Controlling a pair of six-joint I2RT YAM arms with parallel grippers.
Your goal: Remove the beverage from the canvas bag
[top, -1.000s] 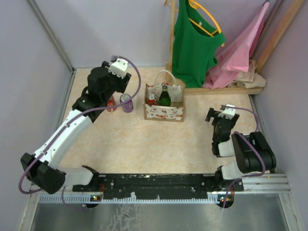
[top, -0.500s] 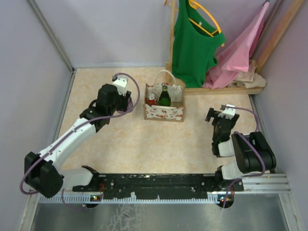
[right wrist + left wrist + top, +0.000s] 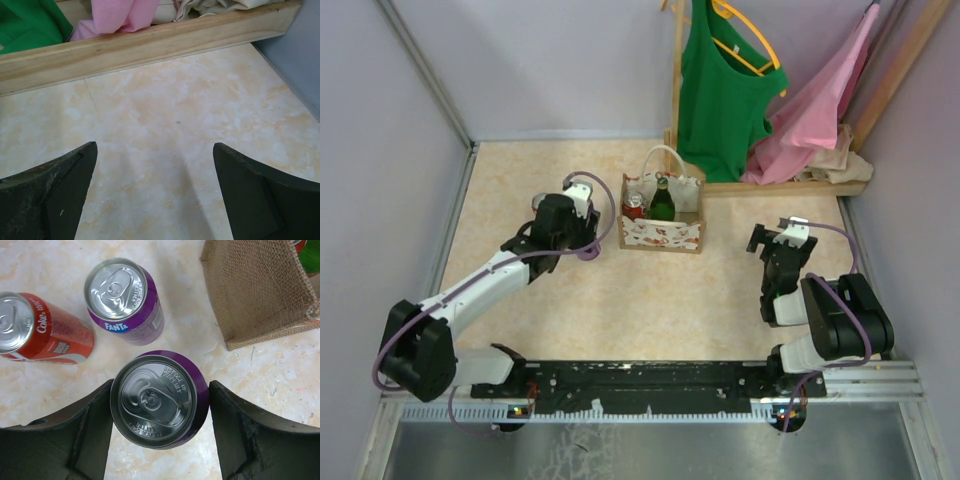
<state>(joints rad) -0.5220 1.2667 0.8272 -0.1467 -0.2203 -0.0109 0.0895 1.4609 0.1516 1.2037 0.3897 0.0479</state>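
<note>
Left end effector clamps a purple can; right end effector hangs, fingers spread.

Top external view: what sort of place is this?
Probably a staged robot test cell: plain lilac walls box in a marbled tabletop, with a wooden rack holding a green top behind the canvas bag.

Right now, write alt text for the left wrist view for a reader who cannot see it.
Seen from above, the left end effector clasps an upright purple can between its fingers. Beyond it on the table stand a purple Fanta can and a red Coke can, with a corner of the canvas bag at upper right.
</note>
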